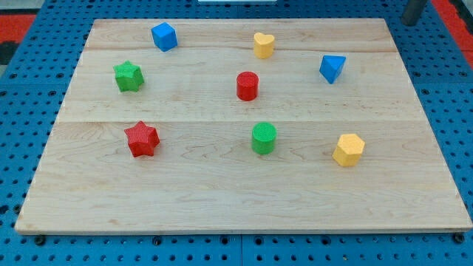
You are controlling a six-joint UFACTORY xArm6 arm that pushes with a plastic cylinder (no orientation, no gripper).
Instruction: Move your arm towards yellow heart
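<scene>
Yellow heart sits near the view's top, about mid-width of the counter, upright and apart from every other block. Nearest neighbours: red cylinder just below it, blue block (wedge-like) to the view's right, blue cube well apart to the view's left. Further out: green star, red star, green cylinder, yellow hexagonal block.

Rod shows only as a dark stub at the view's top right corner, beyond the counter edge. My tip can be seen, up and to the view's right of the blue block.

Risks, as judged:
1. A path in from the top right could clip the blue block and shove it.
2. Overshoot would push the heart into the red cylinder or toward the top edge.

Claw: none fitted; nothing held or touched.
</scene>
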